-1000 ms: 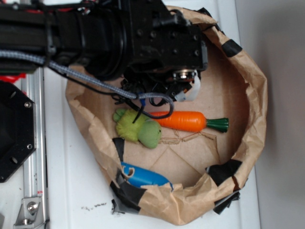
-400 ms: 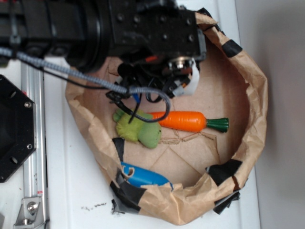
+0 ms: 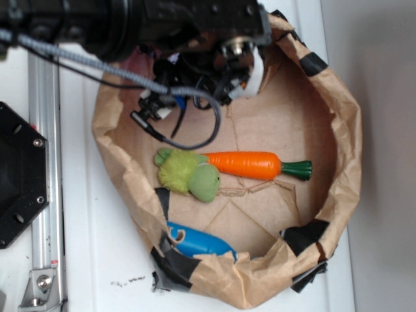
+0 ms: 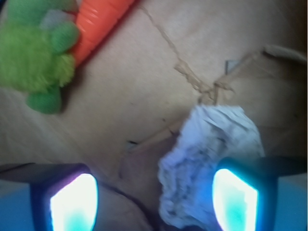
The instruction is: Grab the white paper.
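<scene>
Exterior: arm overhangs top of kraft-paper nest on bench. Carrot as landmark: green plush touching its tapered end, blue toy below it. White paper hidden under wrist housing and cables; fingers not separable here.

Wrist: fingers spread apart, holding nothing. White paper lies on nest floor, well apart from carrot, against right finger, off-centre in gap; likely pre-grasp alignment. Paper's lower edge cut off by frame.

White surface, glossy, small dark specks near its lower edge. Grey wall or panel along the right side, plain, evenly lit. Metal rail running down the left, bolt at its foot, beside a black octagonal base plate. Light soft and diffuse.
</scene>
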